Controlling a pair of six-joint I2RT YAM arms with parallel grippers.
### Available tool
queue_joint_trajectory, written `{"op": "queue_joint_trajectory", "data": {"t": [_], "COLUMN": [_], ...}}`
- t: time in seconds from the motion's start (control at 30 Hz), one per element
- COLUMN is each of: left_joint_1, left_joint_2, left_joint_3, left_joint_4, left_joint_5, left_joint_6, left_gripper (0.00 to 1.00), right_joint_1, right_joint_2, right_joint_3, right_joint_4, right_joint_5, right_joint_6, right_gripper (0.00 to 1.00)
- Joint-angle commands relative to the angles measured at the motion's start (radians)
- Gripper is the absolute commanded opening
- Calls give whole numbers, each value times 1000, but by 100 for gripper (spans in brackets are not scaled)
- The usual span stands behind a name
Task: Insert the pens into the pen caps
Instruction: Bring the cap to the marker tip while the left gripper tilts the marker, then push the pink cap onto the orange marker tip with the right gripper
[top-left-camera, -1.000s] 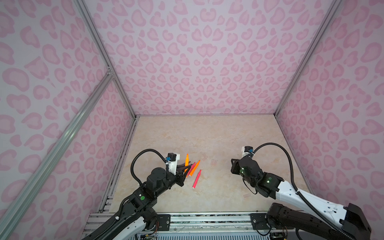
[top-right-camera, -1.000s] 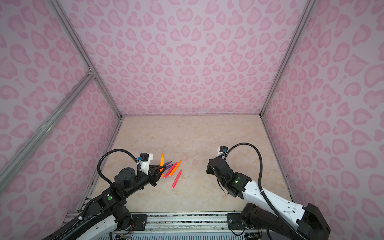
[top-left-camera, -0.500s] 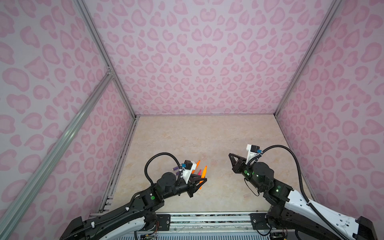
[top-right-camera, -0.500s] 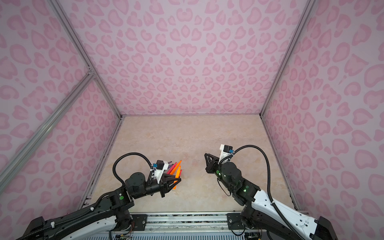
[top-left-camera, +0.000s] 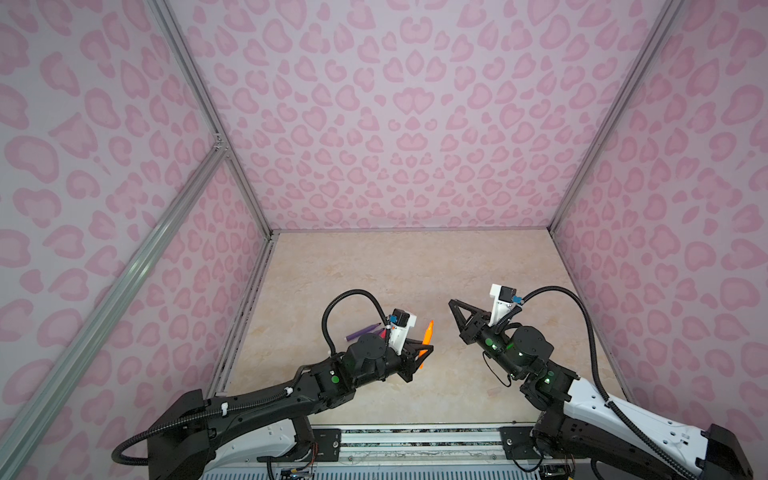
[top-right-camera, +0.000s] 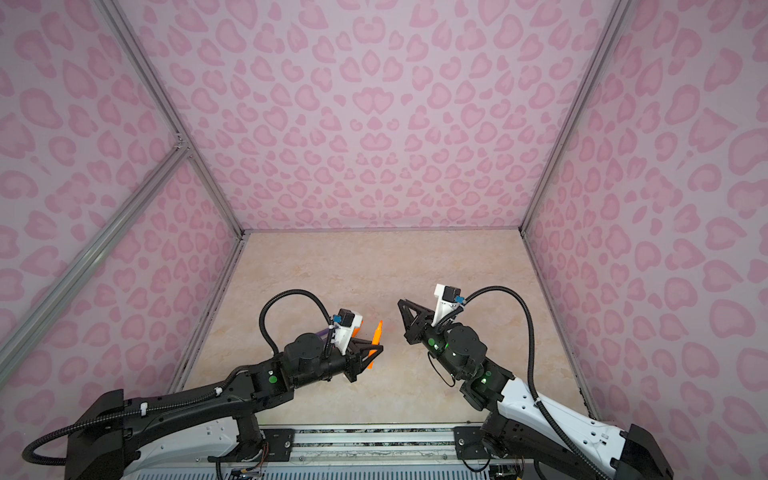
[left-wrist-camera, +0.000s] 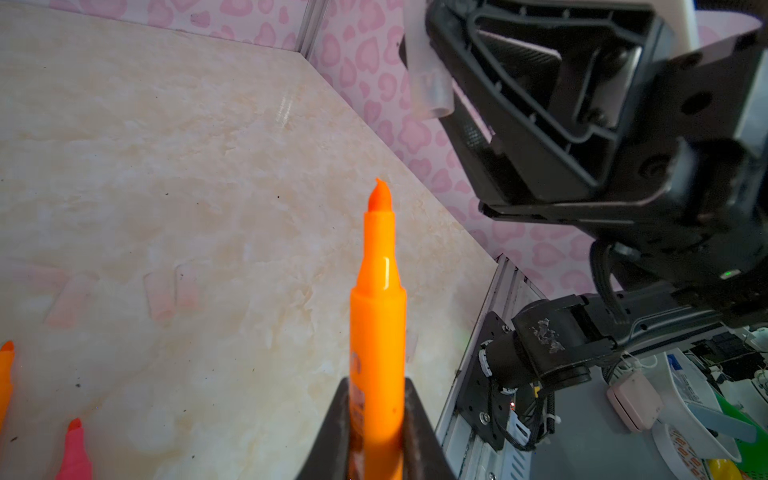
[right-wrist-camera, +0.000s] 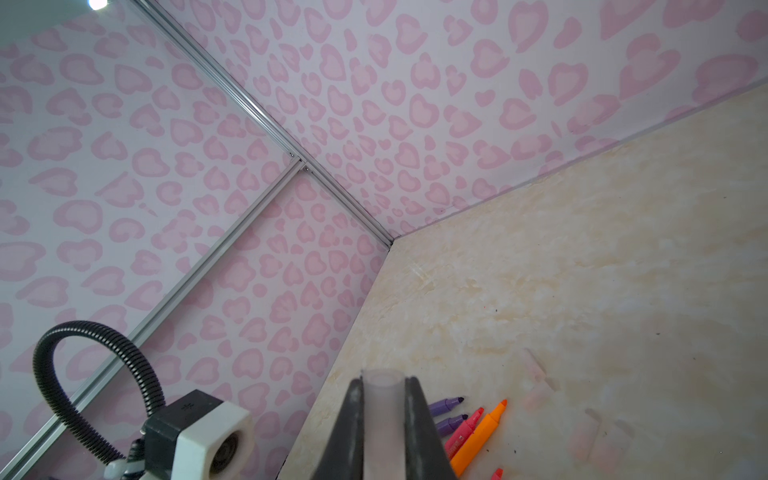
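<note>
Left claw pinches orange pen, right claw pinches clear cap; pen's print unreadable.

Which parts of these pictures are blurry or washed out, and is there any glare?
Left wrist view: orange pen fairly sharp, loose caps faint smears, a glare streak on the table. Right wrist view: held cap blurred, close to the lens. Both top views: even light, dimmer corners.
</note>
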Motion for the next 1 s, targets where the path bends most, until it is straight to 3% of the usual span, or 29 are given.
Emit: {"op": "queue_joint_trajectory", "data": {"t": [0.0, 0.57, 0.97], "left_joint_1": [-8, -12, -12], "left_joint_2": [23, 121, 90], "left_joint_3": [37, 100, 93], "left_joint_4": [30, 36, 14], "left_joint_5": [-40, -35, -63], "left_joint_6": [-15, -28, -23], "left_gripper": [4, 4, 4], "right_joint_1": [0, 26, 58], "right_joint_2": [20, 91, 164], "right_joint_3": [-4, 3, 39], "right_joint_4": [77, 160, 152], "right_joint_5": [31, 18, 46], "right_joint_6": [4, 4, 4], "right_gripper": [0, 0, 0]}}
